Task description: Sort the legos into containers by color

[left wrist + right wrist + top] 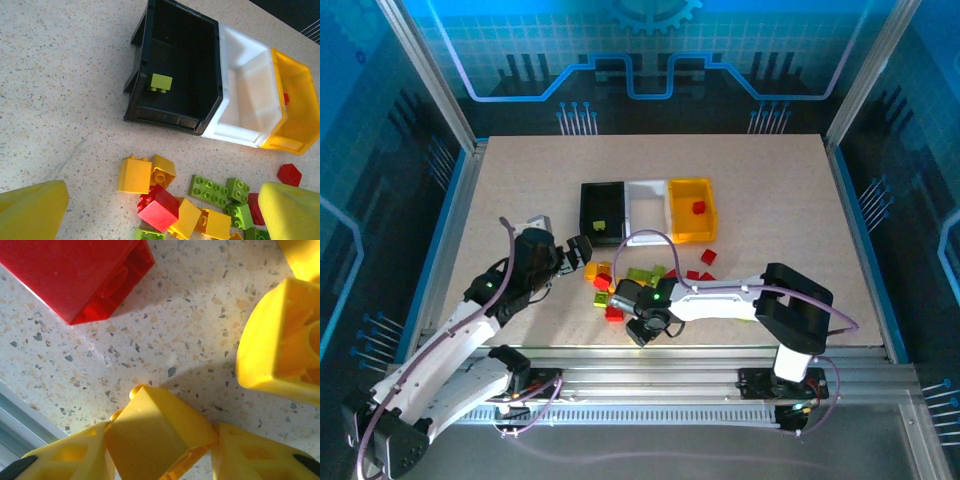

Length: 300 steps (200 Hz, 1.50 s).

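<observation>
**Right pincer.** The right pincer (161, 440) is down at the counter (520, 190), at the near edge of the brick pile (620, 280). Its jaws are drawn in to a narrow gap, and both fingers press against the sides of one yellow brick (150, 420). The brick looks skewed in the grip, with one edge turned up toward the camera. A red brick (75, 275) lies apart on one side and a second yellow brick (280, 340) near on the other.

**Left pincer.** The left pincer (162, 200) hangs above the pile with its jaws fully spread and nothing between them.

**Bins.** Three bins stand touching in a row beyond the pile.
- The black bin (165, 121) holds one green brick (160, 82).
- The white bin (245, 95) has no brick visible in it.
- The yellow bin (295, 115) holds a red piece (698, 208).

Most of the bricks are loose on the counter, so the sorting is judged barely begun.

**Handling assessment.**
- The bricks are judged light, rigid and hollow underneath, and a firm squeeze will not harm them.
- Their walls are smooth and likely slippery.
- The sound hold is across two opposite flat walls, low on the body and clear of the studs.
- A hold across corners, as the skewed brick suggests, may let it twist or pop out on lifting.
- The white bin is the probable destination for yellow.
</observation>
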### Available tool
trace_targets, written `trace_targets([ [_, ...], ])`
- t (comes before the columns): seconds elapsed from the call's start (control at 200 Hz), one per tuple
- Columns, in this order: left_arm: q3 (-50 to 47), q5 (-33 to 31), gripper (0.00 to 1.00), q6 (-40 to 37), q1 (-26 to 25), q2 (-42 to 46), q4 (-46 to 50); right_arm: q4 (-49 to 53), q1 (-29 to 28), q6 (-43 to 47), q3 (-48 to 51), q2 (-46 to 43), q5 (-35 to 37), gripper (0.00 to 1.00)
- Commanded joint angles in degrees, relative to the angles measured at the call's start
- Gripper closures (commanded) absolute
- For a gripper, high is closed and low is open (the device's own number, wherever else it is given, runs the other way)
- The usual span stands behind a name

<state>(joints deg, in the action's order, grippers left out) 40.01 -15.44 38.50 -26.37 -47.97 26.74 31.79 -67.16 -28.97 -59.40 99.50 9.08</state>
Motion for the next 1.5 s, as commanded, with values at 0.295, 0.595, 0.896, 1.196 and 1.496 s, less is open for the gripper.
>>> trace_targets([
  [0.295,-5.8,2.0,0.01,3.4,0.3,1.2,-2.1,-0.3,16.4,1.5,-12.1,-8.6,8.2,0.60],
  [0.595,-9.7,6.0,0.01,5.8,0.1,1.3,-4.2,4.7,27.1,-0.2,-35.4,13.9,10.8,0.57],
  [0.896,-10.0,7.7,0.01,5.4,0.1,1.3,-5.3,10.2,29.1,-2.2,-47.2,22.5,10.6,0.29],
  [1.196,-9.7,8.7,0.01,5.0,0.1,1.5,-5.7,5.8,28.3,-7.0,-28.2,1.9,11.1,0.26],
  [1.496,-10.8,9.7,0.01,5.6,0.2,1.1,-7.4,4.1,32.3,-17.7,2.6,-18.6,12.5,0.22],
])
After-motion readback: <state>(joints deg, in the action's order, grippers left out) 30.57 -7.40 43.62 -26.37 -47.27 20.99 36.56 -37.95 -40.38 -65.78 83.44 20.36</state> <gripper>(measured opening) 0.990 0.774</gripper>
